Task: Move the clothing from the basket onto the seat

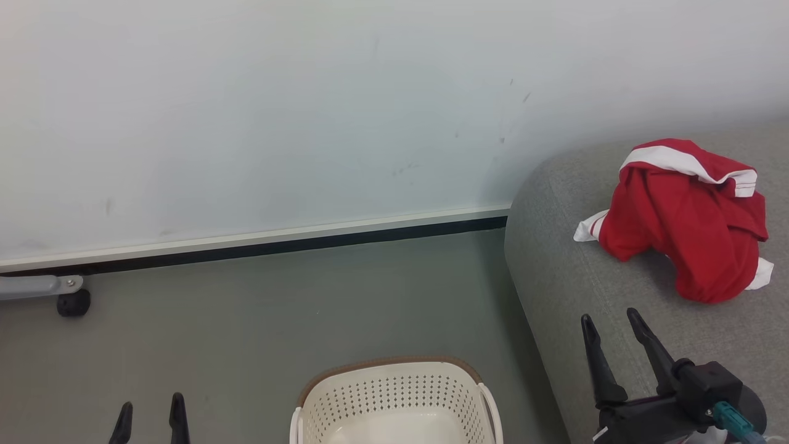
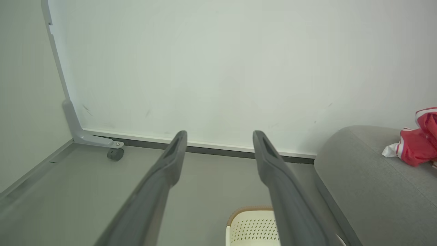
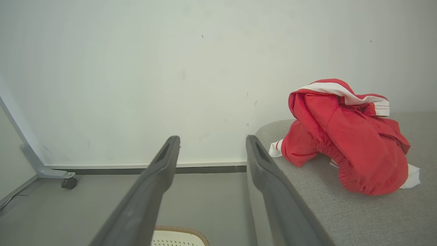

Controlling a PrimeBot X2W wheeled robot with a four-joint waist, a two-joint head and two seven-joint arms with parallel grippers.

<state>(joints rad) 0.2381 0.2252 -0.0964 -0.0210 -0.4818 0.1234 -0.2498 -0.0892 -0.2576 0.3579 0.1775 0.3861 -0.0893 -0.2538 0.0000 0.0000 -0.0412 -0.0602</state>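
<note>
Head view first: the left pincer (image 1: 151, 419) sits low, its two dark fingers a little apart, nothing in them. The right pincer (image 1: 613, 333) is spread just as wide, empty too, hovering over the big light grey woven-fabric sofa (image 1: 573, 290). The crumpled bright red garment with white stripes (image 1: 684, 222) lies on that sofa, ahead of the right pincer and a bit to its right, not touching it. The small cream-white perforated plastic basket with the brown rim (image 1: 394, 385) sits between both pincers; what I can see of the inside has no red in it.

Left wrist view: fingers parted, empty, garment way off to the right.

Right wrist view: fingers parted, garment near, ahead-right, a lump with no clear long axis. The right arm's the nearer one. Doesn't look done to me.
</note>
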